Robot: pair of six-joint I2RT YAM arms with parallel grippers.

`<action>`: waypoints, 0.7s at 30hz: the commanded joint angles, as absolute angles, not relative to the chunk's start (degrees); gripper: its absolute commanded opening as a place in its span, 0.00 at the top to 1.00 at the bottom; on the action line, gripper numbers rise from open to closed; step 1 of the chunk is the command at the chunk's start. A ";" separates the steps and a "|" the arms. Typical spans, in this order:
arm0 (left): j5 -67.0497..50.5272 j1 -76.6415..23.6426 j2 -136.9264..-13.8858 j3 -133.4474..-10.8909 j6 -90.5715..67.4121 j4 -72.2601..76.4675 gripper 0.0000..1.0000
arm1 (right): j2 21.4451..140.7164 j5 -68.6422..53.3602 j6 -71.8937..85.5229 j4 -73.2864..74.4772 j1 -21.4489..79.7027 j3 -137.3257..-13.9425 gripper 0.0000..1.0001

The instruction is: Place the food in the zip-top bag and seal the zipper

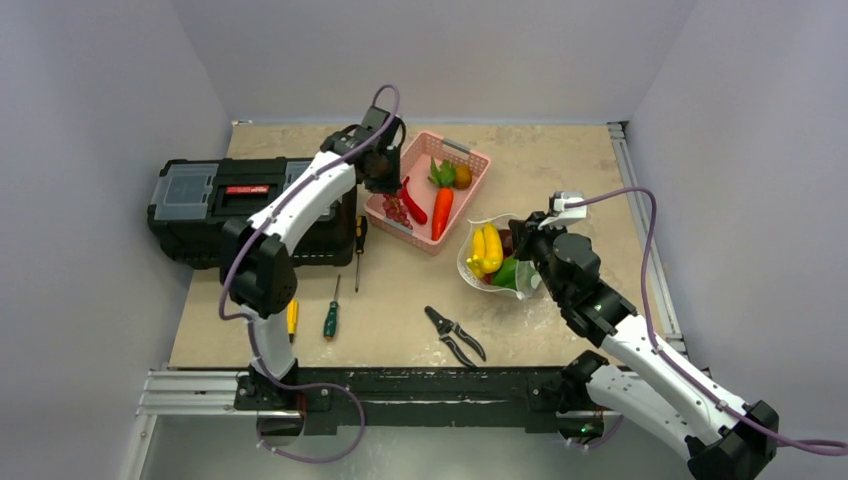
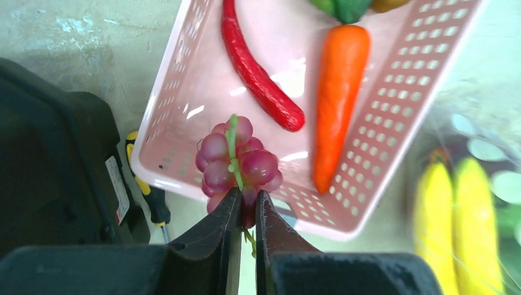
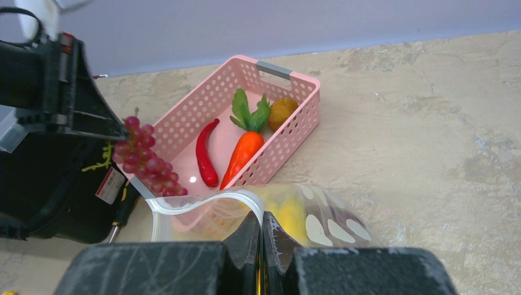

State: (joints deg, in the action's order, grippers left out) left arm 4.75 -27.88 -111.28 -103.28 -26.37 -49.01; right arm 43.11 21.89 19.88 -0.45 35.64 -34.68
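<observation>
Beige table [image 1: 560, 170] — basket [image 1: 470, 155] holds one carrot [image 1: 441, 212], one chili [image 1: 413, 201]; bag [image 3: 203, 198], two bananas [image 1: 487, 250].

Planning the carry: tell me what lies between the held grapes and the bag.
In the top view, a red chili and a carrot in the pink basket.

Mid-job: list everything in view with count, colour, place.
Slatted plastic basket: one, pink, far centre.
Toy chilli: one, red, in basket.
Toy carrot: one, orange with green leaves, in basket.
Round toy fruit: one, brown, basket's far corner.
Toy grape bunch: one, purple, over basket's near end.
Clear plastic zip-top bag: one, right of basket.
Toy bananas: yellow bunch, in bag.
Toy pepper: one, green, in bag.
Plastic toolbox: one, black, left.
Screwdrivers: two, green-handled and black-yellow-handled, beside toolbox.
Yellow handle: one, partly behind left arm.
Pruning shears: one, black, near centre.
Left gripper: shut on grape bunch.
Right gripper: shut on bag's rim.
</observation>
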 commanded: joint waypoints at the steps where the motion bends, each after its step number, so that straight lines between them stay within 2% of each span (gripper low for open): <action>1: 0.52 -27.73 -101.84 -99.36 -24.88 -43.77 1.00 | 43.11 22.17 20.52 -2.39 35.86 -35.48 1.00; 17: -28.88 -27.75 -76.39 -80.55 -24.28 -15.35 1.00 | 43.59 21.62 20.57 -2.61 35.84 -35.43 1.00; 21: -40.41 -27.81 -73.82 -74.93 -29.08 1.19 1.00 | 43.55 21.30 20.65 -2.55 35.84 -35.44 1.00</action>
